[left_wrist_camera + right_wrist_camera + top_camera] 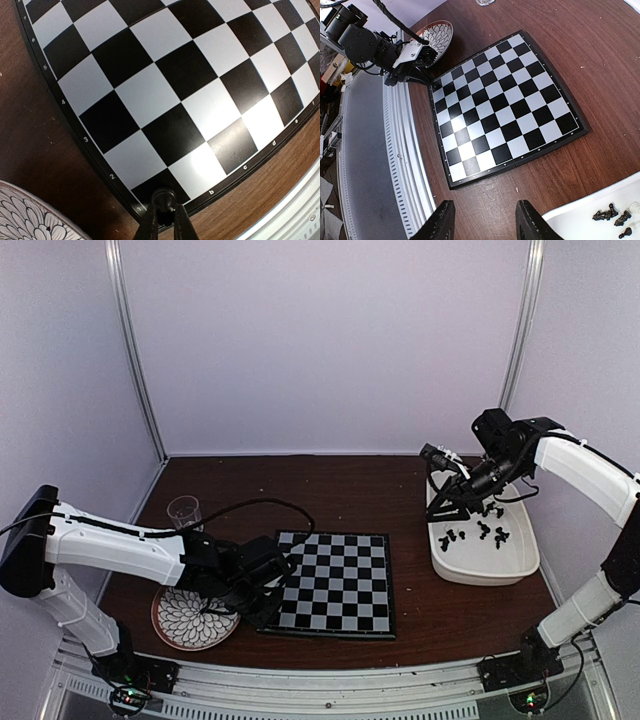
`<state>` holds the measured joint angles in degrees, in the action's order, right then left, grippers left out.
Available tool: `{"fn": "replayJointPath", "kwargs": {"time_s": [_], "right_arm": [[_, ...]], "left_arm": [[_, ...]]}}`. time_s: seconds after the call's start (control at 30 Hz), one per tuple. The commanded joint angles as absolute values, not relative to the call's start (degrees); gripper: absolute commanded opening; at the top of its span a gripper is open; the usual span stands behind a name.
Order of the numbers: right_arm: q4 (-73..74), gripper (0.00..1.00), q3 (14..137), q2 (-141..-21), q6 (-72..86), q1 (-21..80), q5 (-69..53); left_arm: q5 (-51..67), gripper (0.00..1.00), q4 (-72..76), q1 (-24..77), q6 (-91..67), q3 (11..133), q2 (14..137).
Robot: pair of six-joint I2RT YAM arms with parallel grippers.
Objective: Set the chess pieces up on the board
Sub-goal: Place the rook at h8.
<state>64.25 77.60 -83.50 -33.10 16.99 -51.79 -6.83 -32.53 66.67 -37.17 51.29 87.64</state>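
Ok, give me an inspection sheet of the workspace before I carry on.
Surface: brown table, nothing spilled seen.
Job's things: board lies flat mid-table, one black piece seen on its near-left corner square; black chess pieces lie in the white tub.
Clutter: flower-patterned plate and clear cup, left of the board.
Tools: left tool shut at the board's near-left corner; right tool open, nothing between its fingers, raised by the tub.
Cables: black cable arches over the table by the left arm.
Surroundings: pale walls, metal posts.
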Motion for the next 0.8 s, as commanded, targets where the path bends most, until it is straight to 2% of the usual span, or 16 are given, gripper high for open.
{"fn": "replayJointPath", "kwargs": {"time_s": [0.0,0.77], "right_arm": [[63.7,0.45,76.8,-81.7,-33.3,17.1,-52.1],[63.6,0.45,76.8,-81.4,-33.3,17.1,-52.4]], "left_arm": [[-6.1,0.00,-30.4,66.4,-36.9,50.9,87.3],[-5.9,0.00,-30.7,66.3,-36.7,51.1,88.2]]}}
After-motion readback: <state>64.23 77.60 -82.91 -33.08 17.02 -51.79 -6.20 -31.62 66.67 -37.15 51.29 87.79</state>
